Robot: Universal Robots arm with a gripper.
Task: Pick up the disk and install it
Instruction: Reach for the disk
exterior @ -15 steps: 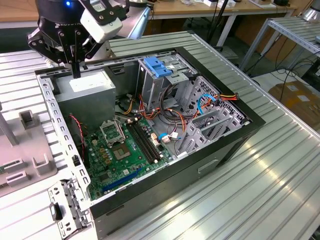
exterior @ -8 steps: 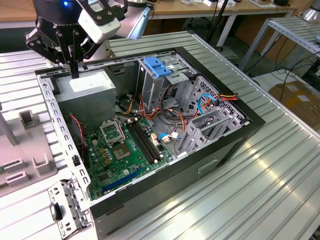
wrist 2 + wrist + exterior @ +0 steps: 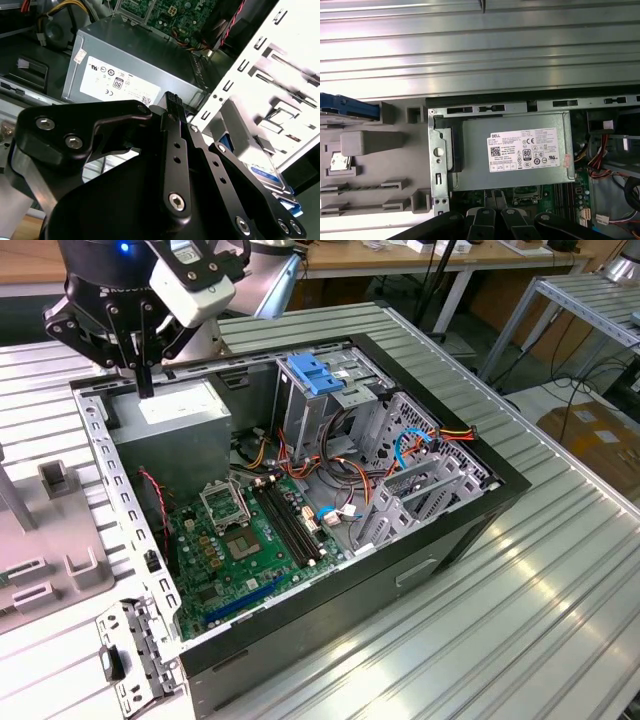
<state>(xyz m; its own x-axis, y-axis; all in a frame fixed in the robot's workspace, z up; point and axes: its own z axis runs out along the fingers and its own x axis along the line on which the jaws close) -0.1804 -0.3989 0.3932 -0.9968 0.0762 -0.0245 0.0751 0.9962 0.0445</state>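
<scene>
- Gripper (image 3: 146,388) hovers above the grey power supply (image 3: 175,425); fingers pressed together, empty.
- The disk (image 3: 345,106) sits in a grey holder (image 3: 370,142) just beside the computer case (image 3: 440,550).
- Probably rigid, weighty, shock-sensitive; best gripped across its flat faces.

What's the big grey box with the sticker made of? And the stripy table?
The box looks like bare sheet metal: a dull grey sheen with folded edges. The table is probably aluminium: silvery, with long straight ribs that catch the light.
</scene>
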